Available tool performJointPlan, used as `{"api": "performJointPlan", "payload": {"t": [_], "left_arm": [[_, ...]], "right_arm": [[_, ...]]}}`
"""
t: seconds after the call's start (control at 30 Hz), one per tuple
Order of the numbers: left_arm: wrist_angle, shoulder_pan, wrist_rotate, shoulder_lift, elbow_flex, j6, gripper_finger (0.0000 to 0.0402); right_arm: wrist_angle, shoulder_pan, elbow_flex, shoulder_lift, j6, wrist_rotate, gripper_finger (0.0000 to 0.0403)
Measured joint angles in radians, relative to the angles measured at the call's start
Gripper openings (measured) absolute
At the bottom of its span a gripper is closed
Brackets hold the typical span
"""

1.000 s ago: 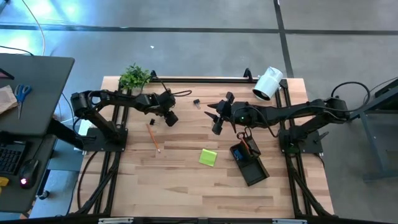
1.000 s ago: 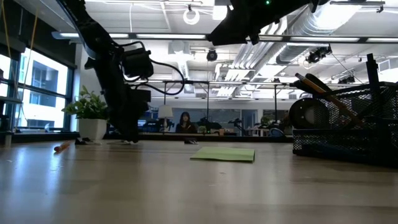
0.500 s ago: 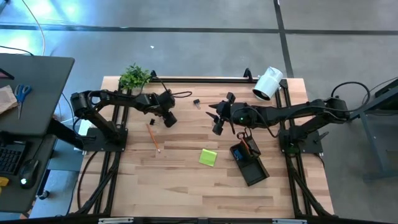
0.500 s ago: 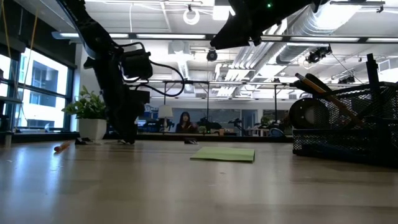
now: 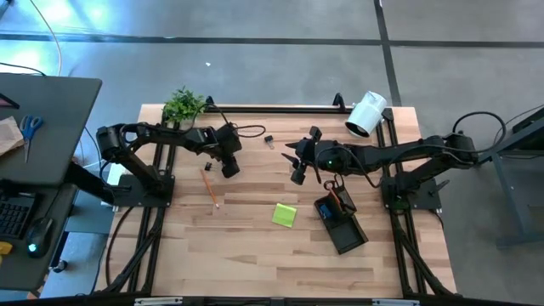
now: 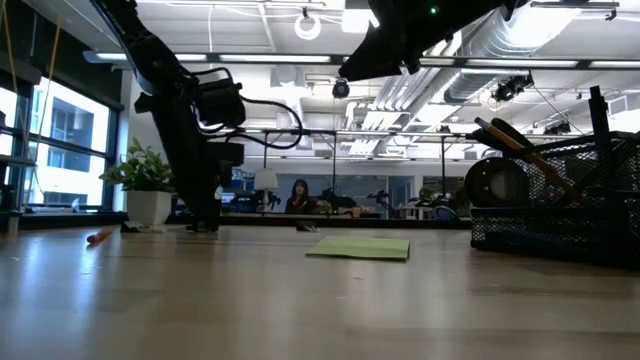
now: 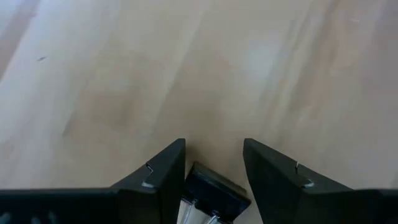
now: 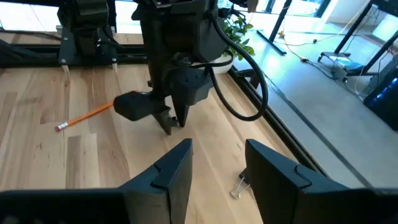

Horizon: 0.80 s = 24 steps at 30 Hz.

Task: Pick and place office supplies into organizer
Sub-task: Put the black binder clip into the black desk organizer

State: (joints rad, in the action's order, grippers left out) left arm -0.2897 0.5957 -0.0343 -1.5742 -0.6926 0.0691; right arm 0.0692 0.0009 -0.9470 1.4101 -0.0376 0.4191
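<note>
Two arms are reaching over the table, a left arm (image 5: 161,134) and a right arm (image 5: 399,151). One pencil (image 5: 210,187) is lying on the wood, and one green pad (image 5: 285,215). From above, two black clips are showing: one clip (image 5: 269,139) near the far rail, another clip (image 5: 208,165) by the pencil's end. One organizer (image 5: 340,223) is sitting there; the pieces inside are crowding together too closely to count. One plant (image 5: 184,104) and one white container (image 5: 366,114) are standing at the back. One pair of blue scissors (image 5: 31,127) is lying on the side desk. One person (image 6: 298,196) is sitting far off.
</note>
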Motion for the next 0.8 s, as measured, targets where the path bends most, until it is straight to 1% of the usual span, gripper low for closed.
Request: {"api": "performJointPlan", "payload": {"t": [0.1,0.2,0.4,0.6,0.8], "left_arm": [[0.002,0.000,-0.066,0.000,0.000,0.054,0.0152],[0.018,-0.001,-0.106,0.000,0.000,0.090,0.0152],[0.059,0.000,-0.106,0.000,0.000,0.147,0.0152],[0.004,0.000,-0.080,0.000,0.001,0.174,0.0152],[-0.046,0.000,-0.083,0.000,-0.032,0.267,0.0152]], "right_arm": [[-0.007,0.003,0.000,0.000,-0.016,-0.004,0.0142],[-0.019,0.011,0.000,0.000,-0.027,-0.004,0.0142],[-0.020,0.020,0.000,0.000,-0.034,0.000,0.0142],[-0.019,0.021,0.000,0.000,-0.019,0.000,0.0142],[-0.024,0.022,0.000,0.000,-0.037,-0.008,0.0142]]}}
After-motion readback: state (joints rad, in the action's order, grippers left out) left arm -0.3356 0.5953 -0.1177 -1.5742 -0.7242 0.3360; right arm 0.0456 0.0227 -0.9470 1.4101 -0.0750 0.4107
